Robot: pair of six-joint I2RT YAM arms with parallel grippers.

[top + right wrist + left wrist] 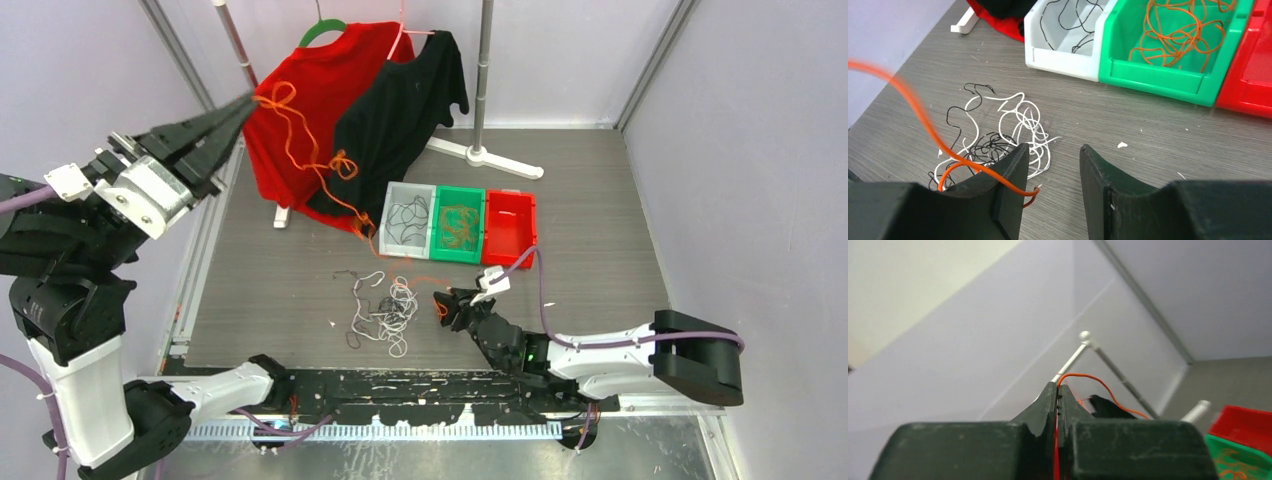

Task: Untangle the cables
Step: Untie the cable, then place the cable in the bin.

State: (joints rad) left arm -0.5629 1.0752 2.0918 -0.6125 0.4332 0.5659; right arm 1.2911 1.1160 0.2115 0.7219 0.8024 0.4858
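Pinching orange cable [343, 165] in left gripper [248, 100] raised high | right gripper [1053, 148] fingers apart beside white-black tangle [387, 316]

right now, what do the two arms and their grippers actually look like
The left arm and right arm are chunky white and black links, each trailed by a thin purple hose. The left gripper and right gripper have matte, dark greenish-black fingers, broad at the base and tapering to wedge tips. I can't make out any printed markings.
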